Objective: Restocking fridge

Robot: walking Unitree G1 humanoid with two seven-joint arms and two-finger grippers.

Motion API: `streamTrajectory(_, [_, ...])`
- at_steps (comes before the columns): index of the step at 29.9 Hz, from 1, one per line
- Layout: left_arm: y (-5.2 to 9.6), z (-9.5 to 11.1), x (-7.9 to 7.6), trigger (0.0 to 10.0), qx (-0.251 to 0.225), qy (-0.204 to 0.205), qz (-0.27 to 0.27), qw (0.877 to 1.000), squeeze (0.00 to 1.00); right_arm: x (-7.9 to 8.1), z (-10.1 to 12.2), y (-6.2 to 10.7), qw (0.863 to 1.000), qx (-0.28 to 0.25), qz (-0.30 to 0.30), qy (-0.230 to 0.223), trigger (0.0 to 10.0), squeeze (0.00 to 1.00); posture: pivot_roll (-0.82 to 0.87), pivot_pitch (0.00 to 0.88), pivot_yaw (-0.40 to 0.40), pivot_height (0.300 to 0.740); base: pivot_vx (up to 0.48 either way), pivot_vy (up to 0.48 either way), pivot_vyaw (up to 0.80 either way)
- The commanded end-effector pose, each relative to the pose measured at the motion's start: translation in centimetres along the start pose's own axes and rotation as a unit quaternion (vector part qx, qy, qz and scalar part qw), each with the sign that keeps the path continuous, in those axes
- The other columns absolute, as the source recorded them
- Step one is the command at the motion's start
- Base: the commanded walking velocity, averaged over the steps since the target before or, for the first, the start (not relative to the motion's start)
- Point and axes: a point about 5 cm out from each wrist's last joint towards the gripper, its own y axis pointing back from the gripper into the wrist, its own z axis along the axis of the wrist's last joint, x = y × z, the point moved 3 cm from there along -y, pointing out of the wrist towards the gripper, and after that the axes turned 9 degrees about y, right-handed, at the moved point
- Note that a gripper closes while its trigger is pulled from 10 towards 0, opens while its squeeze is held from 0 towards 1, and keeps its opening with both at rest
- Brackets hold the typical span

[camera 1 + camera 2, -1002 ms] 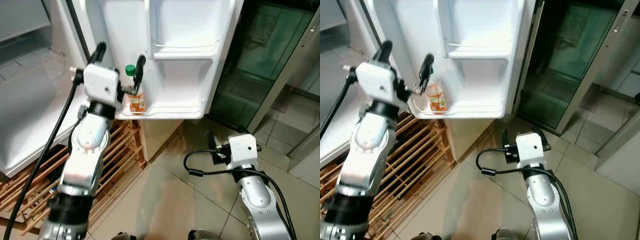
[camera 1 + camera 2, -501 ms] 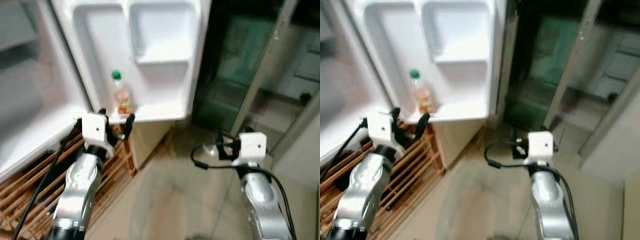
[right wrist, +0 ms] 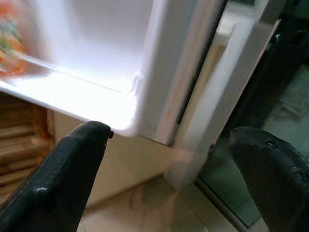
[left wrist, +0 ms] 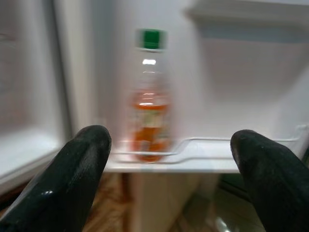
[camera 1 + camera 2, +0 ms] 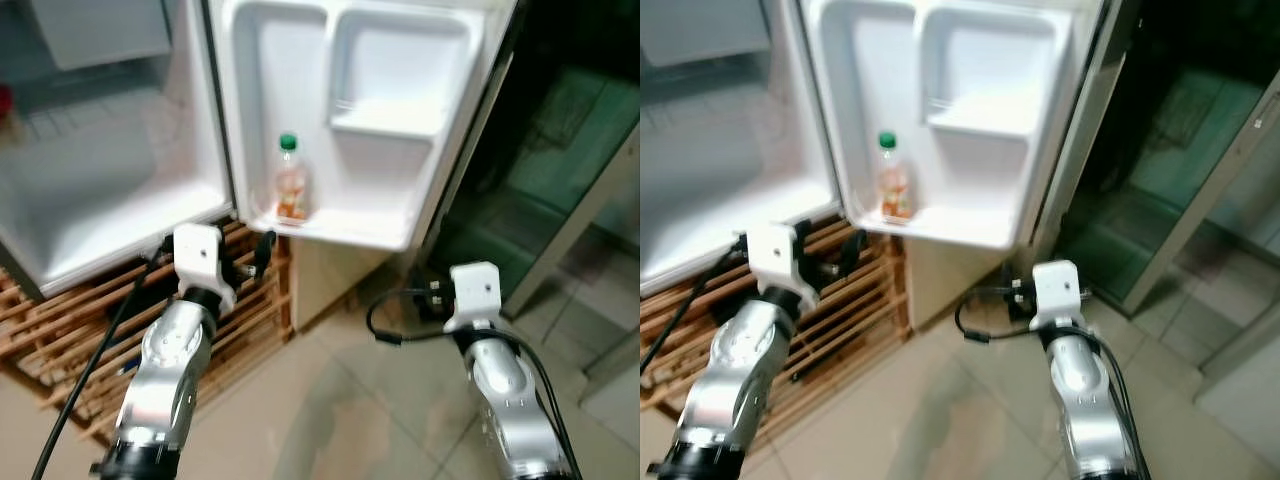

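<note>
The fridge door stood open, its white inner side facing the robot. A bottle with a green cap and orange drink stood upright at the left end of the door's bottom shelf, behind the low rail. Above and to the right of it sat a smaller door bin. To the left of the door the fridge's inside lay open and pale. The left pincer hung below the shelf, just under and to the left of the bottle and clear of it, with its black fingers spread wide and holding nothing; in the left wrist view the bottle showed blurred between the two fingertips, farther off. Behind that arm a wooden slatted rack sat low on the tiled floor under the fridge. The right pincer was held low near the door's lower right corner, also spread and empty; its wrist view looked past the door's edge toward a dark glass panel to the right. A black cable looped from the right wrist.
</note>
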Motion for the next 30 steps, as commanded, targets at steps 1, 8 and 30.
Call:
streamTrajectory(1, [-0.2, 0.8, 0.6, 10.0, -0.010, -0.022, 0.005, 1.000, 0.00, 0.9, 0.8, -0.4, 1.000, -0.017, 0.015, 0.000, 10.0, 0.00, -0.13, 0.000, 0.019, 0.740, 0.270, -0.394, 0.73])
streamTrajectory(8, [-0.2, 1.3, -0.1, 10.0, -0.028, -0.025, -0.010, 0.999, 0.00, 0.8, 0.4, -0.3, 1.000, -0.014, 0.016, 0.002, 10.0, 0.00, -0.12, 0.000, 0.018, 0.740, 0.224, -0.402, 0.73])
streamTrajectory(30, [0.1, 1.5, -0.2, 10.0, -0.047, -0.008, -0.011, 0.999, 0.00, -3.4, -5.1, 2.1, 0.994, 0.084, -0.016, 0.072, 10.0, 0.00, -0.13, 0.000, 0.028, 0.740, 0.043, -0.218, 0.13])
